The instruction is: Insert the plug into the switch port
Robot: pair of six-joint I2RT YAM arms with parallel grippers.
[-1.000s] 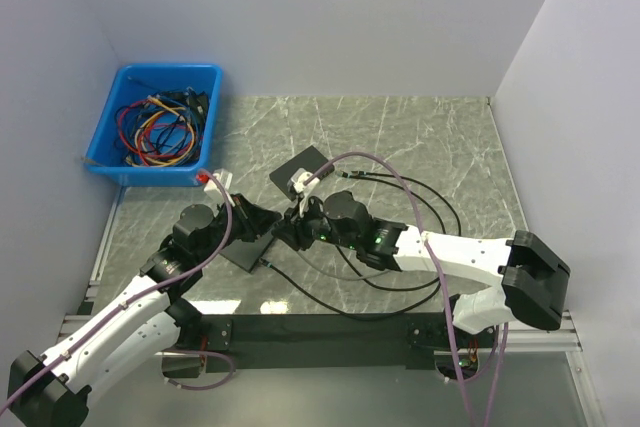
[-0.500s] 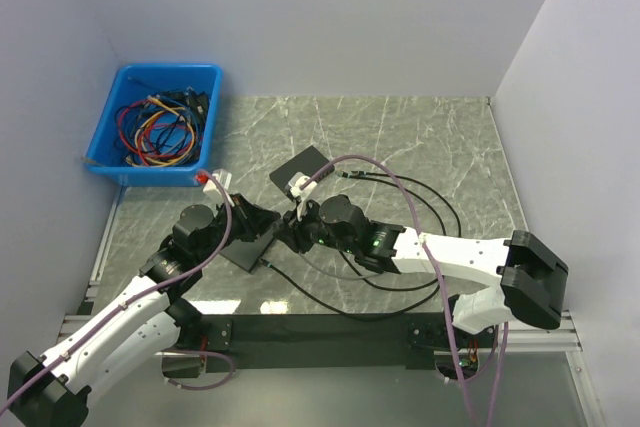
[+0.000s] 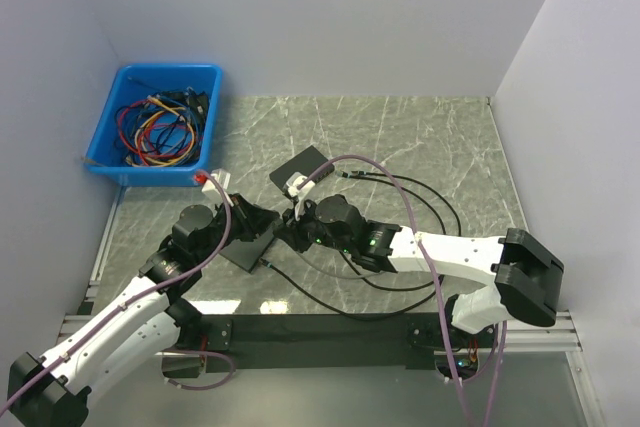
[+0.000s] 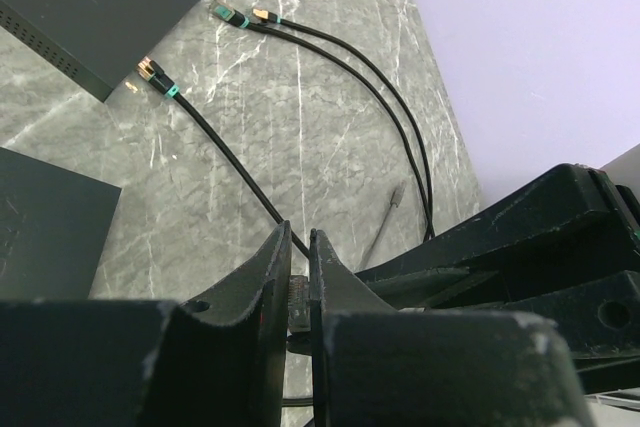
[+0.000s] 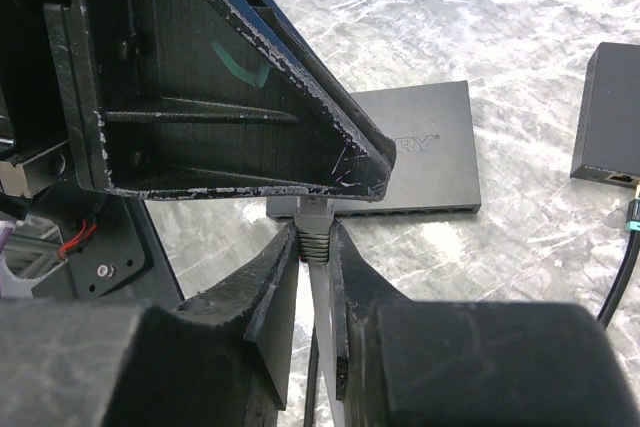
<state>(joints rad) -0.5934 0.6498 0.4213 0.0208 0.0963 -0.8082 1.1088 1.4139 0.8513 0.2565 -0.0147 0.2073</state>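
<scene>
**Marble table [image 3: 420, 127]: plug [image 5: 314, 219] pinched from both sides**

Tangled coloured cables [image 3: 155, 127] are held in the blue bin [image 3: 168, 70]. The grey, ribbed plug is clamped by the right gripper [image 5: 314, 235] near the switch [image 5: 410, 162], and the left gripper [image 4: 298, 239] is closed on its tip. Teal-booted connectors [image 4: 153, 72] are made out clearly from both wrists.

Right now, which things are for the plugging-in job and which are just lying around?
For the job:
plug, pinched in the right tool
switch

Just lying about:
blue bin of tangled cables
other black box
loose cable ends
</scene>
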